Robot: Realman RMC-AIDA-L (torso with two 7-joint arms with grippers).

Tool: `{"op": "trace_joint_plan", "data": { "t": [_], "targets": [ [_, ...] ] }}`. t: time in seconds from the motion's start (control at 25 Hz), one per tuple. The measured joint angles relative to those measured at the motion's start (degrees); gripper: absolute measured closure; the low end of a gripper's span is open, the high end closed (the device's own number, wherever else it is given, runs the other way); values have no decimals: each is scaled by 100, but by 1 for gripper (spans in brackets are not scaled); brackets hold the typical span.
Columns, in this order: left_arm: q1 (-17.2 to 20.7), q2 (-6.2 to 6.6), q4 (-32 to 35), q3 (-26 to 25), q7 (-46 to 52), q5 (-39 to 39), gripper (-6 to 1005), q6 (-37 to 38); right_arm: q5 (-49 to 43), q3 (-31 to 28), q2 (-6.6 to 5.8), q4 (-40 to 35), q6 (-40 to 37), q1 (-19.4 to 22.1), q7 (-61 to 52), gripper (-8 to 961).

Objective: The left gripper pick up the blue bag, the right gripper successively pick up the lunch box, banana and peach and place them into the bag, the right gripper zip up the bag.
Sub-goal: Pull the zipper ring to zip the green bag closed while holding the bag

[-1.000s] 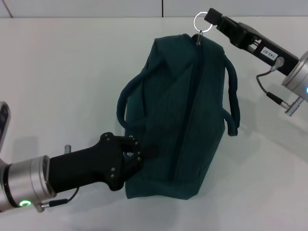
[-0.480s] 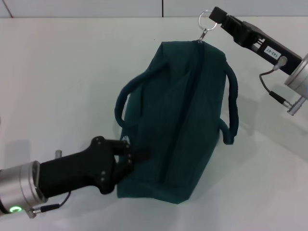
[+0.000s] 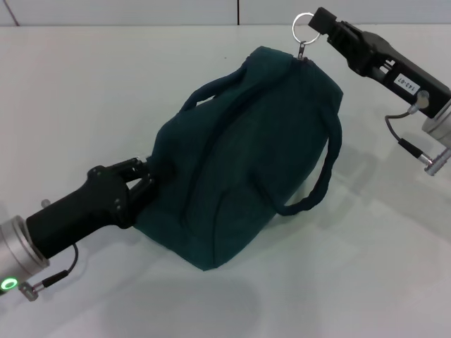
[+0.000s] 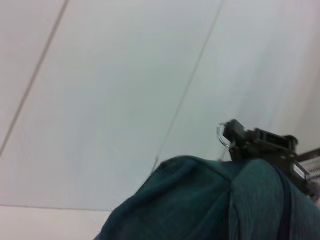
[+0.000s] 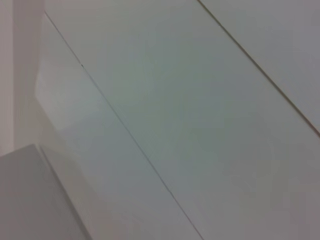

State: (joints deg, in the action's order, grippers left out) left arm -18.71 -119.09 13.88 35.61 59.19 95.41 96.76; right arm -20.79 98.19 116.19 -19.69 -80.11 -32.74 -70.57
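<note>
The blue bag [image 3: 246, 148] lies zipped on the white table, stretched between both arms in the head view. My left gripper [image 3: 151, 176] is shut on the bag's near left end. At the far end, my right gripper [image 3: 318, 21] is shut on the ring zipper pull [image 3: 304, 27]. The left wrist view shows the bag [image 4: 210, 200] close up, with the right gripper [image 4: 230, 132] and ring beyond it. Lunch box, banana and peach are out of view. The right wrist view shows only pale wall panels.
The white table [image 3: 84, 91] surrounds the bag. One loop handle [image 3: 320, 176] hangs off the bag's right side and the other [image 3: 211, 91] lies along its top left. A wall runs along the table's far edge.
The bag's near end swung left with my left gripper, so the bag now lies more diagonally. The right gripper kept the ring at the far end, shifting slightly right.
</note>
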Motion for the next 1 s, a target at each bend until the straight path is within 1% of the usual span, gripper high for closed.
{"op": "trace_joint_plan", "data": {
  "t": [0.12,0.36,0.48,0.56,0.68,0.8,0.84,0.88,0.96,1.0],
  "targets": [
    [36,-1,1,-12,0,-21,891,31,-1,3,0,15,-17,4,0,948],
    [114,-5,171,-16,1,-97,708,227,-4,-19,0,23,-29,5,0,948],
    [211,-15,388,-48,227,-327,570,429,-3,-25,0,15,-34,7,0,948],
    [257,-9,649,-75,610,-509,478,512,20,-26,0,2,-42,14,0,948],
    [245,6,1362,-15,1497,-502,383,568,53,-28,0,-14,-50,17,-3,948],
    [106,5,2385,192,2595,-230,287,635,64,-28,0,-18,-54,-19,-3,948],
    [30,-3,2835,337,3008,-128,289,650,79,-29,0,-18,-55,-34,-3,948],
    [-22,-5,3085,423,3246,-88,290,649,92,-28,0,-18,-55,-45,-2,948],
    [-182,-14,4034,804,4074,75,293,611,129,-28,0,-18,-49,-61,-1,948],
    [-236,-18,4343,928,4347,133,295,569,136,-29,0,-18,-43,-72,0,948]
  ]
}}
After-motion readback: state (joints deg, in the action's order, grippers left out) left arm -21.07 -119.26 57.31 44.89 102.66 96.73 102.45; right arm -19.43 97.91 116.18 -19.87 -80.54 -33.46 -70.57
